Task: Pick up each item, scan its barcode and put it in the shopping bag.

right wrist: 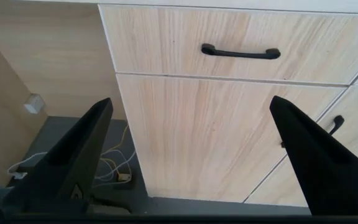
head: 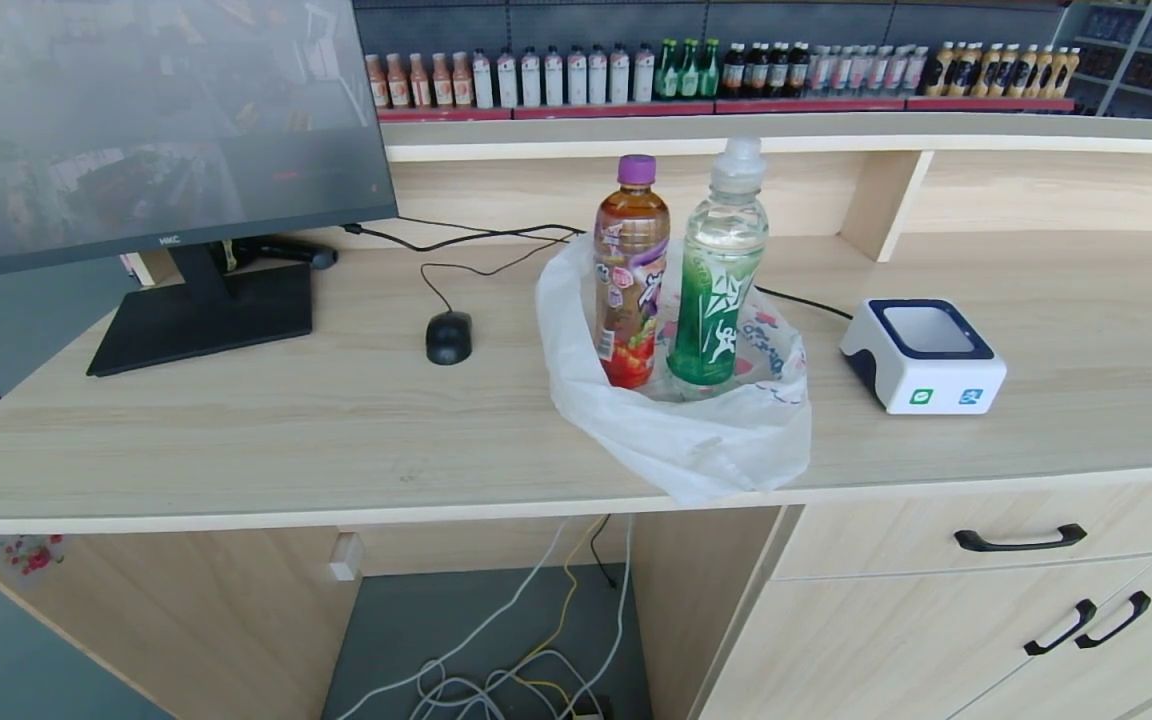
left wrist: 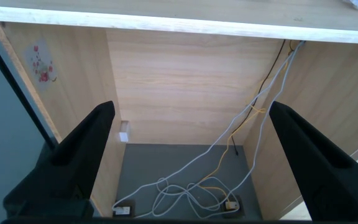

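The light wooden tabletop (head: 236, 430) carries a translucent white plastic shopping bag (head: 681, 440) at the middle of its front edge, with the bag's lip hanging slightly over that edge. Two items stand upright inside the bag, side by side: an amber drink bottle with a purple cap (head: 630, 285) and a clear bottle with a green label and white cap (head: 718, 280). A white box-shaped barcode scanner with a dark-rimmed window (head: 921, 355) sits near the bag, toward the right edge. The left claw (left wrist: 188, 165) is spread wide and empty below the tabletop, facing the loose cables (left wrist: 197, 186) in the knee space. The right claw (right wrist: 188, 165) is likewise spread wide and empty, facing the drawer front with the black handle (right wrist: 240, 52). With both bottles bagged, the task appears complete or nearly so. Hazards: an arm raised from below may strike the front edge or catch the overhanging bag lip, dragging the bag forward and toppling the tall bottles. The soft bag gives them no side support. The left claw may also snag the cables.
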### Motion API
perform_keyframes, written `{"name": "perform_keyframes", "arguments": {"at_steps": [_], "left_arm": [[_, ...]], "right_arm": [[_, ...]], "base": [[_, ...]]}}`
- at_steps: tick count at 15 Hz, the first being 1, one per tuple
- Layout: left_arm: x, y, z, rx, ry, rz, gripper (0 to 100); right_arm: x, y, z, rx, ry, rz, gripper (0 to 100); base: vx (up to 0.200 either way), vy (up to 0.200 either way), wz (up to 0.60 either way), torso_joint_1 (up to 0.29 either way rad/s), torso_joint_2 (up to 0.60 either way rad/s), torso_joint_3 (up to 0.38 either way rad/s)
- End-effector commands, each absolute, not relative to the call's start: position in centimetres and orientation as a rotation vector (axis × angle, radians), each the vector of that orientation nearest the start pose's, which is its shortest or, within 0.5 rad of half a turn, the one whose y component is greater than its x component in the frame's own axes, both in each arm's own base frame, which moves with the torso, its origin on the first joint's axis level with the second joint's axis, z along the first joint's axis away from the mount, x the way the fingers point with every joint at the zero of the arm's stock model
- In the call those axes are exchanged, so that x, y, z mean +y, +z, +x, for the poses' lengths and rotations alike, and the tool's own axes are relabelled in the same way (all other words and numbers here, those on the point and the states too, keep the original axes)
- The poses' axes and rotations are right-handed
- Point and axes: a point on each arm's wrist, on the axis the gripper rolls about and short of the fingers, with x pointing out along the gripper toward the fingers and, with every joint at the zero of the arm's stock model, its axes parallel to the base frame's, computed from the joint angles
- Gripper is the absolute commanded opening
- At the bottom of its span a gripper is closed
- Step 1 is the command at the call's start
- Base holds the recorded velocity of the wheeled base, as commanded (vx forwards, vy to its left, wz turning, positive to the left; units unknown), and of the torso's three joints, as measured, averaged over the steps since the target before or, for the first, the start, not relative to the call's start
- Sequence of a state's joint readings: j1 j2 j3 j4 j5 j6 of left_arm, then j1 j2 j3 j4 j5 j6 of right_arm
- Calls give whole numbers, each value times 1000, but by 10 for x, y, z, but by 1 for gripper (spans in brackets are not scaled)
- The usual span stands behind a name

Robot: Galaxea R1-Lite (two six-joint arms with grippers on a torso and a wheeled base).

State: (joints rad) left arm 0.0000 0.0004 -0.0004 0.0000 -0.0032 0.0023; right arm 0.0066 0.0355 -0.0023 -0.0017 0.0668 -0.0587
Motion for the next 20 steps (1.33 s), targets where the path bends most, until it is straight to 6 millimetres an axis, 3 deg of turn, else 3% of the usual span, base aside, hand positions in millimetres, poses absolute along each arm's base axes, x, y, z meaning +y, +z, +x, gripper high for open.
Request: {"name": "perform_keyframes", "arguments": {"at_steps": [1,4,10,20], "left_arm": [[0,75,-23,0,-3,2,100],[0,75,-23,0,-3,3,100],[0,75,-23,0,-3,5,100],[0,75,-23,0,-3,2,100]], "right_arm": [[1,76,-23,-5,64,-57,100],[1,76,-23,-5,66,-57,100],[1,76,-23,-5,66,-57,100],[1,76,-23,-5,64,-57,100]], "base": [[0,0,0,0,0,0],[-200,0,0,1,1,4],[0,0,0,0,0,0],[0,-200,0,7,5,0]]}}
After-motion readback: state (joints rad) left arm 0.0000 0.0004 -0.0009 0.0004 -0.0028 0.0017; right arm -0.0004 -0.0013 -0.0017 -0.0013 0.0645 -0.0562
